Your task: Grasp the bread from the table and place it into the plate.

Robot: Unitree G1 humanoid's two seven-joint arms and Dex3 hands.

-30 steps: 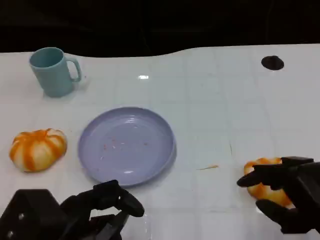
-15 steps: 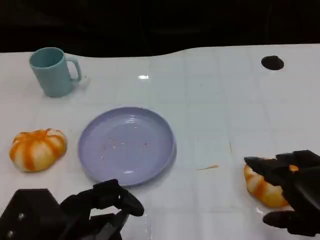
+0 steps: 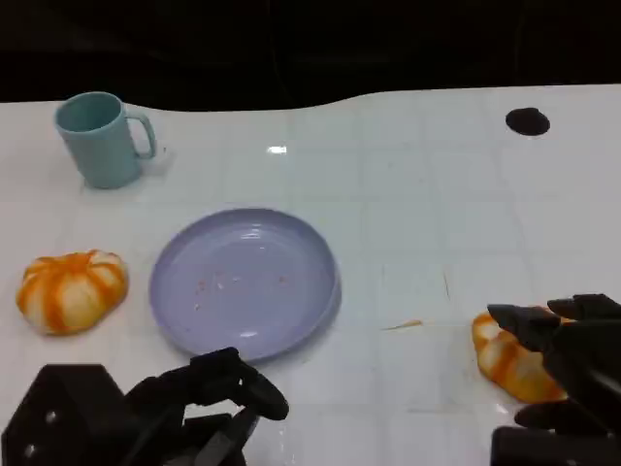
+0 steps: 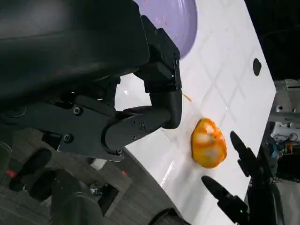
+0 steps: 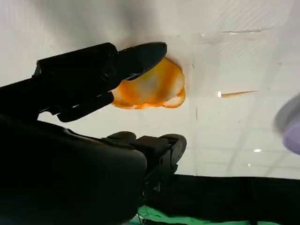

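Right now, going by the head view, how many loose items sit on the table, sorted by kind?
Orange-and-white bread rolls: 2, one left of the plate, one by the right hand
Lavender plate: 1
Teal mug: 1
Total: 4

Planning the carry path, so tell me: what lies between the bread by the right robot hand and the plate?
Head view: bare white table lies between the bread and the plate, apart from a thin orange sliver.
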